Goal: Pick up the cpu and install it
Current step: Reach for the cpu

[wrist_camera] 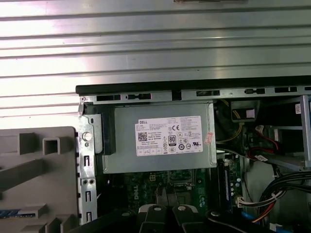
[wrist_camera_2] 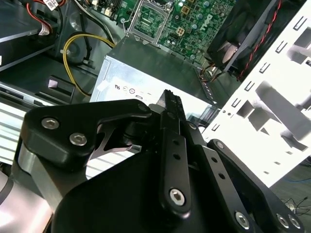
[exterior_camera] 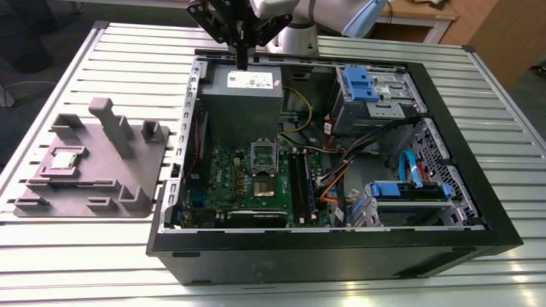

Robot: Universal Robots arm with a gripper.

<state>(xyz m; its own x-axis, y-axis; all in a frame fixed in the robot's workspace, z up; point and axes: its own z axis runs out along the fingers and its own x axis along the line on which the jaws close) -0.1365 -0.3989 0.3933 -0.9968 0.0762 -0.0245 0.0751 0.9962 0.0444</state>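
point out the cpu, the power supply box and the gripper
cpu (exterior_camera: 66,158): exterior view, middle of its silver top
power supply box (wrist_camera: 167,136): first wrist view, on its white label
gripper (exterior_camera: 242,65): exterior view, at its fingertips

White label (wrist_camera: 168,135) w/ printed txt, a code sq & cert marks is sitting on grey PSU box (wrist_camera: 121,160); small pale sticker (wrist_camera: 209,138) is sitting just beside it.

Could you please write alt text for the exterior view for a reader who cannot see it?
The pincer, shut and empty, hangs above the power supply in an open PC case; the cpu lies on a grey fixture beside the case, at the exterior view's left.
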